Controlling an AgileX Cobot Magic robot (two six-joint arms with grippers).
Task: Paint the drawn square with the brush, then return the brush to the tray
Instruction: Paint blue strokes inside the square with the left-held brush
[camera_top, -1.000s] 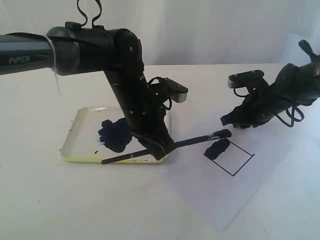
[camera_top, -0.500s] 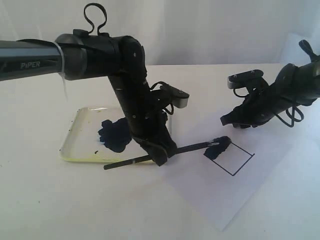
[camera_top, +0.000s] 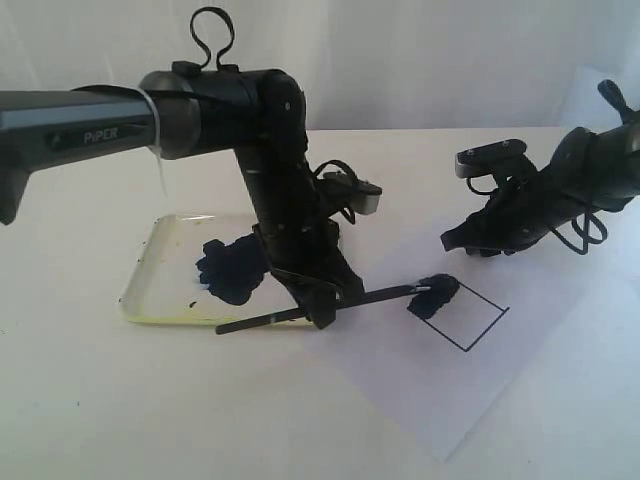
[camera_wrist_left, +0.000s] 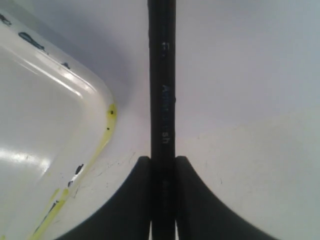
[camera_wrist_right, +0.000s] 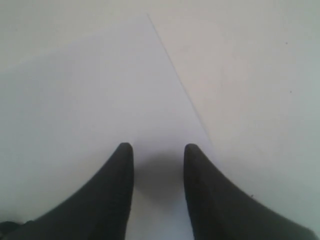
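**Clamped brush (camera_top: 385, 294) touches drawn square (camera_top: 468, 322)**

The brush, a thin black stick, lies nearly level, gripped crosswise in the left claw (camera_top: 325, 302). Its dark tip rests on the drawn square, well out from the claw. This tilted square is smeared dark at one corner (the rest is white). The tray (camera_top: 140, 278), yellow-rimmed with a blue-black blotch, sits just beside the claw on the handle side.

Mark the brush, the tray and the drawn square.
brush (camera_top: 385, 295), exterior view, on the handle near the ferrule.
tray (camera_top: 170, 270), exterior view, on its bare floor.
drawn square (camera_top: 470, 318), exterior view, on its unpainted interior.
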